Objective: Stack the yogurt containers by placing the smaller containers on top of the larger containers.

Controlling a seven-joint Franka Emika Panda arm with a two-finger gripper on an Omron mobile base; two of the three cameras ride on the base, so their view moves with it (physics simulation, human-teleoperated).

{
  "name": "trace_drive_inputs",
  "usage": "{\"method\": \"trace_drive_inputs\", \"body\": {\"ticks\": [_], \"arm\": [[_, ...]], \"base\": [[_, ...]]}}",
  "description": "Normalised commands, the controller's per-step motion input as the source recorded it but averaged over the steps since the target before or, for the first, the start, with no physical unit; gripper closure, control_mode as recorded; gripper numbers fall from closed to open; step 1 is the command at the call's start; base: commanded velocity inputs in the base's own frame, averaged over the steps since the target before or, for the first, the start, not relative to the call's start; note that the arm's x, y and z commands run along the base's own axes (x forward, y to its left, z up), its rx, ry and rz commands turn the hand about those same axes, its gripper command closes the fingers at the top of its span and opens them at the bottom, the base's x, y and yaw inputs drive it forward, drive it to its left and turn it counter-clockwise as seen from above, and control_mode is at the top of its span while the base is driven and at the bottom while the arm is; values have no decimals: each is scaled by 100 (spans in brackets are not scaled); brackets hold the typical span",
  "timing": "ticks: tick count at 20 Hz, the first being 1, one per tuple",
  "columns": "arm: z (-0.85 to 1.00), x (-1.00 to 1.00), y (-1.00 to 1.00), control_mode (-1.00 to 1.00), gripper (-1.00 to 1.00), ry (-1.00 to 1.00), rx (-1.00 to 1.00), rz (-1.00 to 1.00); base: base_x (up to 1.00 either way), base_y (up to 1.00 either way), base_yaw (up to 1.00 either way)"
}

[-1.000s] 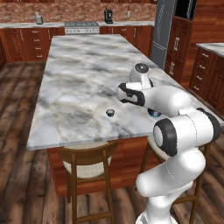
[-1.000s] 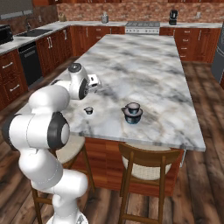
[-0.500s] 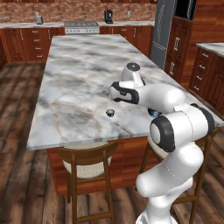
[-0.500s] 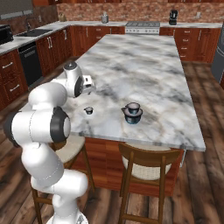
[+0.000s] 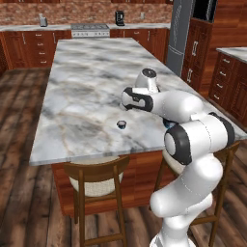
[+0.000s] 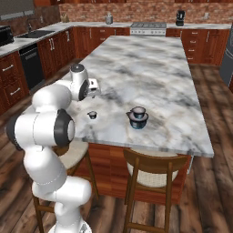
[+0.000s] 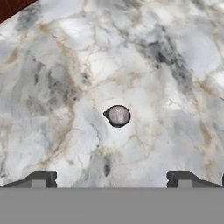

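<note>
The smaller yogurt container (image 7: 118, 116), a tiny dark cup with a pale grey top, stands upright on the marble island (image 5: 87, 87). It also shows near the front edge as the smaller container (image 5: 121, 124) (image 6: 92, 114). My gripper (image 7: 111, 179) (image 5: 123, 103) (image 6: 97, 90) hovers above it, open and holding nothing, its fingertips (image 7: 41, 178) wide apart. The larger container (image 6: 137, 117), squat and dark blue with a pale grey top, sits to the small cup's right. My forearm hides nearly all of the larger container (image 5: 167, 124) in the left base view.
Two wooden stools (image 5: 96, 181) (image 6: 154, 170) are tucked under the island's front edge (image 6: 150, 148). A stove (image 6: 148, 28), kettle (image 6: 180, 17) and cabinets line the far wall. A refrigerator (image 5: 181, 34) stands at the right.
My hand has shifted only slightly to a spot over the smaller container. Both cups stayed where they were.
</note>
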Motion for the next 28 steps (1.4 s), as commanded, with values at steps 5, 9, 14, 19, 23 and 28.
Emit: {"method": "trace_drive_inputs", "body": {"ticks": [5, 9, 14, 19, 23, 28], "arm": [[-10, 39, 16, -100, -100, 2, 0, 0], [-10, 33, 15, -100, -100, 2, -2, 0], [-3, 5, 0, -100, -100, 4, -1, 0], [-22, 9, 0, -100, -100, 6, -2, 0], [-27, 14, 1, -100, -100, 8, -3, 0], [-28, 14, 4, -100, -100, 8, -3, 0]], "base": [[0, 0, 0], [0, 0, 0], [0, 0, 0], [0, 0, 0], [0, 0, 0], [0, 0, 0]]}}
